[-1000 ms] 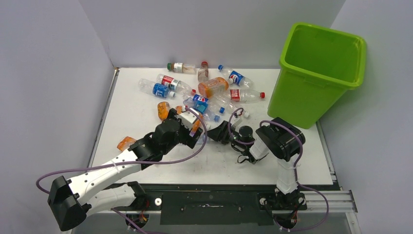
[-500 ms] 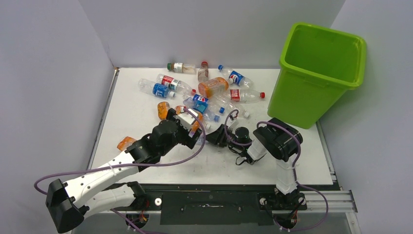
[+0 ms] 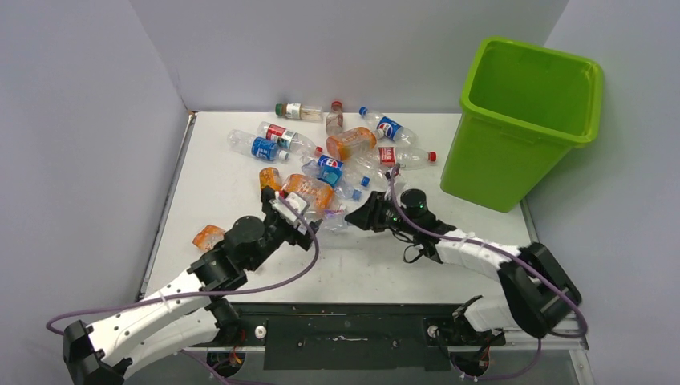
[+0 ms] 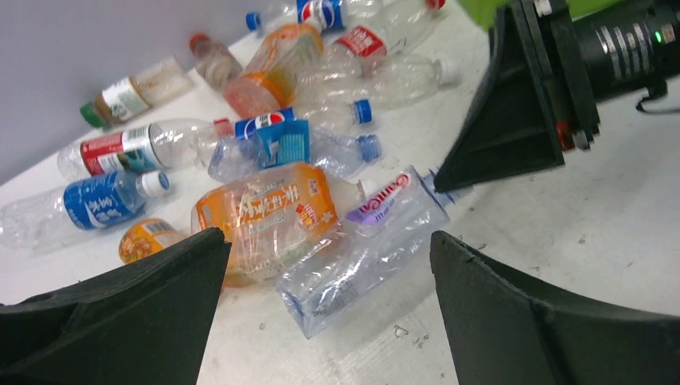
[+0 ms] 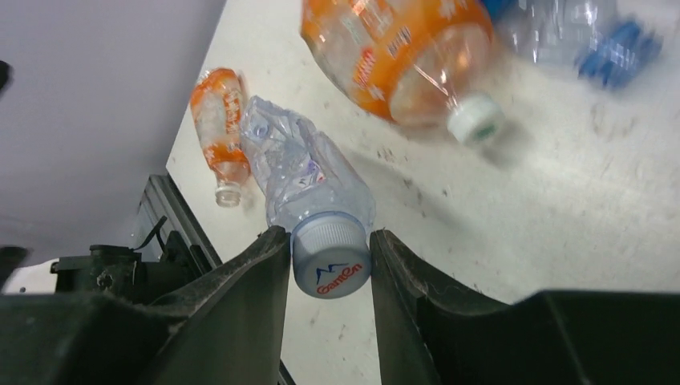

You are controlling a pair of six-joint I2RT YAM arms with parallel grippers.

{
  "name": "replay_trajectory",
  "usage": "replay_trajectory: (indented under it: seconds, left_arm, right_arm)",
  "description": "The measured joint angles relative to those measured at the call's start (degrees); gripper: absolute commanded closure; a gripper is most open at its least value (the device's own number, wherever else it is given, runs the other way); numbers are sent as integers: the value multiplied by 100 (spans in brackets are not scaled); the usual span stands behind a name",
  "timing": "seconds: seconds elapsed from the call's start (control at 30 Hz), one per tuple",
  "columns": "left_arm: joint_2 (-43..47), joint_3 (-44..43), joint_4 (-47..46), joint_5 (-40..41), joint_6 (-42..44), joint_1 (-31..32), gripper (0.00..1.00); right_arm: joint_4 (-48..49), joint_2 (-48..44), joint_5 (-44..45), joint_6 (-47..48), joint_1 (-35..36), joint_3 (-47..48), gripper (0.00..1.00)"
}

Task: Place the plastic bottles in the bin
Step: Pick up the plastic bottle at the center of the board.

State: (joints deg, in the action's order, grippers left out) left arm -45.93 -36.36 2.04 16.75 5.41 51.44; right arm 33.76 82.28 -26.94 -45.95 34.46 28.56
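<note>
Plastic, clear and crumpled: a clear bottle [image 5: 309, 180] hangs above the worktop [image 5: 561, 224] with its white cap [image 5: 330, 258] pinched between the right fingers [image 5: 244, 293]. The pick-up step looks to be in hand, with the lift already under way. The next move calls for carrying the bottle to the bin [image 3: 513, 152], well apart at the far right. The left fingers [image 4: 136, 305] are spread wide and hold nothing, near an orange bottle [image 4: 265, 212]. Only the right wrist view shows the grip on the cap. The top view shows the bin and the pile [image 3: 345, 148] of bottles left.
</note>
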Motion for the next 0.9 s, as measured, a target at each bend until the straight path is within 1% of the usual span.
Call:
replay_trajectory:
  seconds: [0.07,0.1,0.13,0.27,0.4,0.5,0.6,0.8,0.9]
  left_arm:
    - [444,326,-376,-247,155,0,4]
    - [675,505,-581,-435,262,0,4]
    - [863,662,-741,-662,350,2,4]
    - [1344,911,-949,-1510,723,31,4]
    - [1523,911,-979,-2028,1139,57,4]
    - [1528,911,-957,-2271,1456,79,4]
    - [1386,909,-909,-2369,1733,192,4]
    - [807,868,-671,-2173,2330,667,4]
    - [678,866,-656,-2028,2468,713,4]
  right_arm:
    - [-1231,-671,116,463,7,533,95]
    - [-1687,-861,164,640,7,769,95]
    - [-2426,-1082,262,925,7,1191,95]
    - [-4330,-1325,540,1738,17,2472,95]
    - [-5816,-1327,804,2299,138,3368,95]
    - [-6564,-1329,933,2529,376,3807,95]
    - [-7099,-1329,953,2675,581,4166,95]
    - [-7606,-1329,868,2761,802,4588,95]
    - [-7744,-1329,844,2776,920,4715,95]
